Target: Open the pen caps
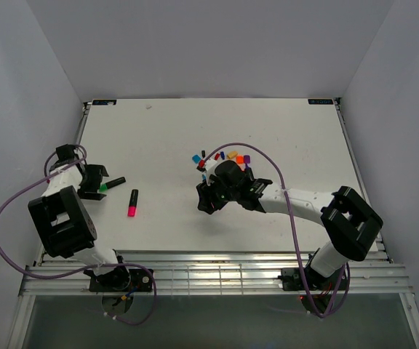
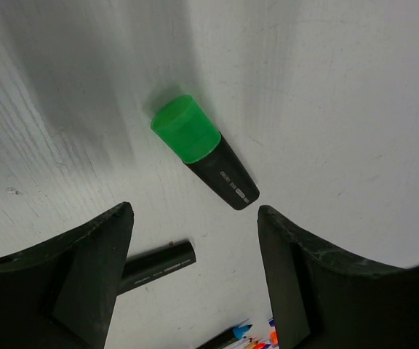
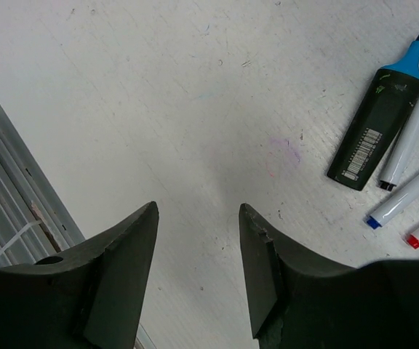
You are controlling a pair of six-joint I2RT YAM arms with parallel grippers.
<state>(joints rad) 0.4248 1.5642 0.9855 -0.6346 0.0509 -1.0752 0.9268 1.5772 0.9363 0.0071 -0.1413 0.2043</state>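
pen caps (image 1: 233, 155): we see a loose cluster in blue, red, orange and purple, lying on the worktop (image 1: 195, 123) a little right of centre, at 12 o'clock from the right claw (image 3: 196, 211) in the top view.
green cap (image 2: 185, 129): seated on its black barrel (image 2: 226, 178), lying flat. In the left wrist view it sits at 12 o'clock from the claw gap, with the barrel end pointing to 5 o'clock.
pink cap (image 1: 132, 211): we read it as on a black marker, at 4 o'clock from the green one in the top view, with the cap end toward 6 o'clock.
left claw (image 2: 195, 209): jaws wide, the end of a black barrel showing between them, gripping nothing. In the top view the green-capped marker is just beside it at 3 o'clock. We cannot tell if they touch.
right claw: jaws partly apart, only bare worktop between them, holding nothing.
second barrel (image 2: 158, 265): black, flat, at 7 o'clock from the green-capped marker, partly hidden behind the left finger. We cannot tell its cap.
blue highlighter (image 3: 377, 123): no cap, tip pointing to 1 o'clock, at 2 o'clock from the right claw in its wrist view.
white pens (image 3: 412, 123): just beside the highlighter, on its 3 o'clock side. We see blue and red ends.
rail (image 3: 6, 189): at 9 o'clock in the right wrist view.
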